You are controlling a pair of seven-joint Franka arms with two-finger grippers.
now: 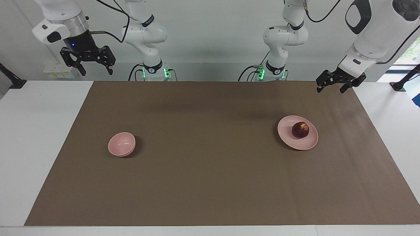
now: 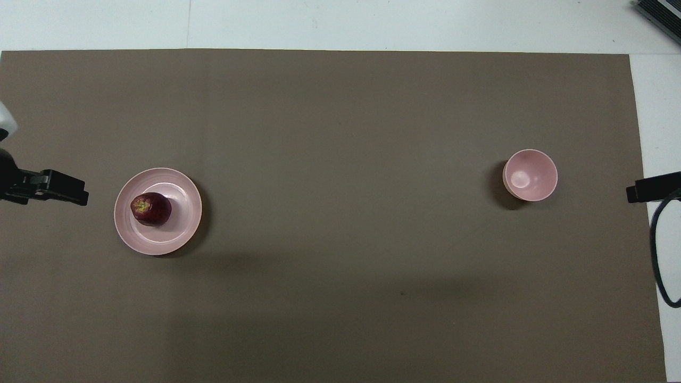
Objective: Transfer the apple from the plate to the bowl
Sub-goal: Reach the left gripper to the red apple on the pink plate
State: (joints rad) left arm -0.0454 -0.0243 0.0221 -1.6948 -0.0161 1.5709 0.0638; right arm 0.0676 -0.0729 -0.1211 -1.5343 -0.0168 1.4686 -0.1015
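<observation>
The dark red apple (image 1: 300,130) with a yellowish patch on top sits on the flat pale pink plate (image 1: 306,144), toward the left arm's end of the brown mat. It also shows in the overhead view (image 2: 151,208) on the plate (image 2: 183,223). The small pink bowl (image 1: 121,144) stands empty toward the right arm's end, also in the overhead view (image 2: 530,175). My left gripper (image 1: 331,89) hangs open and empty over the mat's end, apart from the plate. My right gripper (image 1: 97,72) hangs open and empty, raised at the right arm's end.
The brown mat (image 1: 210,170) covers most of the white table (image 1: 39,137). Both arm bases (image 1: 210,73) stand at the robots' edge of the mat. A black cable (image 2: 662,250) loops at the right arm's end.
</observation>
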